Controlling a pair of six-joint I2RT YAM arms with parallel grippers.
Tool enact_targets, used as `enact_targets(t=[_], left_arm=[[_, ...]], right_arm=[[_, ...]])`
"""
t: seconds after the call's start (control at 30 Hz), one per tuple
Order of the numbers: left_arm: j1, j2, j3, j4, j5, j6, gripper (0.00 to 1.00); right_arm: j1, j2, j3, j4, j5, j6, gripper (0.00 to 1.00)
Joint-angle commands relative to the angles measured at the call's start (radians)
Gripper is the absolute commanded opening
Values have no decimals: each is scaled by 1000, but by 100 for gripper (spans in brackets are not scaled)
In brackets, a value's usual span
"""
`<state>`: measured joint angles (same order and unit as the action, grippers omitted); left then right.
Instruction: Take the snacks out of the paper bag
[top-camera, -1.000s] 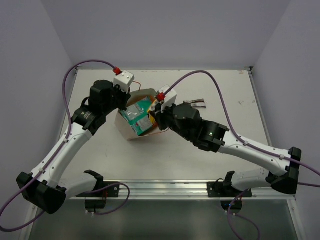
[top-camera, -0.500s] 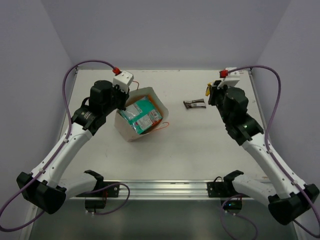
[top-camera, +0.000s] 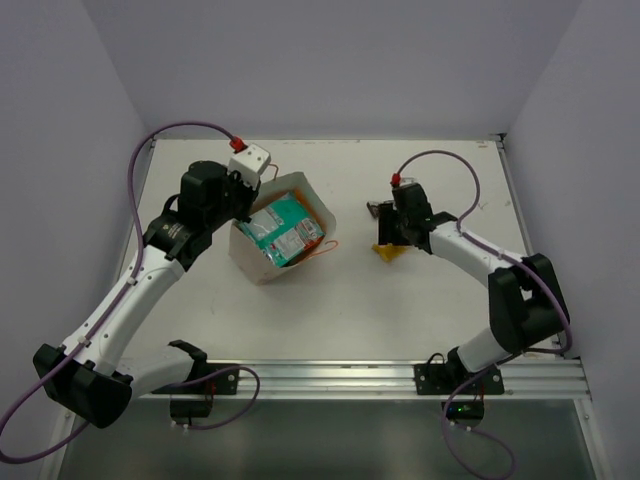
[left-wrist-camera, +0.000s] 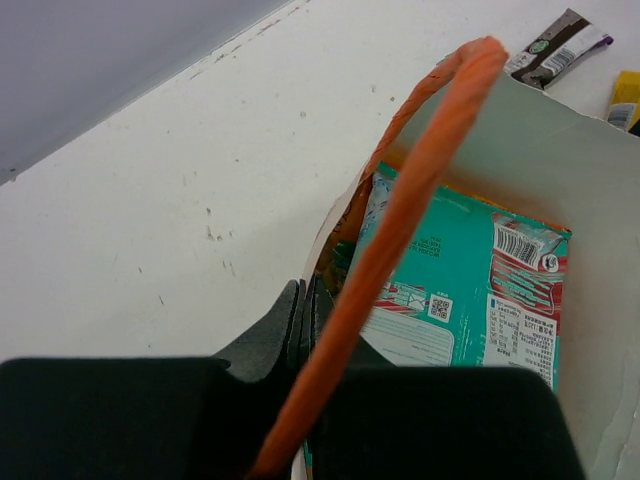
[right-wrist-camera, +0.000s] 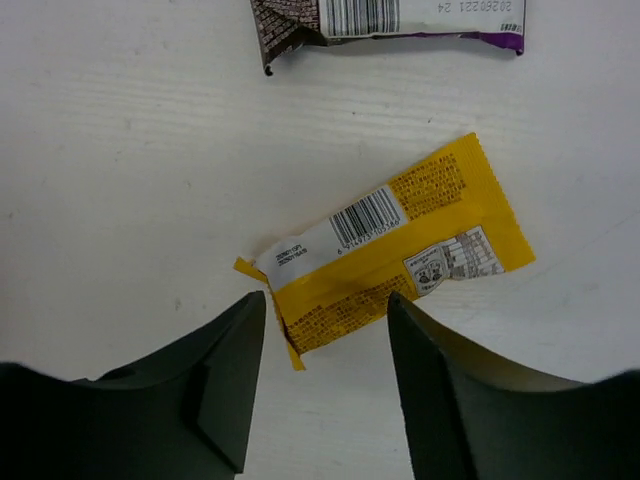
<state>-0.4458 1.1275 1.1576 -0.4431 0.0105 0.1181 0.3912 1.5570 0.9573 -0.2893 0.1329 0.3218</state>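
Snacks (top-camera: 283, 228) in the paper bag (top-camera: 255, 262) lie well left of my right gripper (right-wrist-camera: 325, 310), parted and empty above a yellow packet (right-wrist-camera: 400, 240), while my left gripper (left-wrist-camera: 305, 320) clamps the bag's rim.

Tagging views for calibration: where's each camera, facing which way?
Top external: above and behind, looking down on table; left arm, right arm, bag.
Left wrist: faces bag rim, teal packet inside; shut left gripper pinching rim.
Right wrist: faces down at a slant; open right gripper over yellow packet, dark bar beyond.
Shared, top and right wrist: yellow packet.
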Motion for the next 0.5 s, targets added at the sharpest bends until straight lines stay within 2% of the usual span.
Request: enact_targets(t=[0.0, 0.07, 0.17, 0.3, 0.37, 0.47], left_arm=[[-5, -21, 45, 38, 42, 52, 0], [-5, -18, 60, 29, 48, 57, 0], [-5, -12, 77, 24, 51, 58, 0], [-14, -5, 102, 15, 74, 45, 0], [-17, -5, 109, 12, 74, 32, 0], [-22, -9, 119, 9, 57, 0, 0]], right_arm=[[44, -135, 87, 12, -49, -21, 66], [121, -219, 130, -23, -38, -79, 77], [240, -288, 225, -45, -36, -148, 85], [380, -344, 335, -33, -90, -234, 86], [454, -334, 368, -19, -104, -285, 87], [506, -273, 438, -31, -111, -268, 87]])
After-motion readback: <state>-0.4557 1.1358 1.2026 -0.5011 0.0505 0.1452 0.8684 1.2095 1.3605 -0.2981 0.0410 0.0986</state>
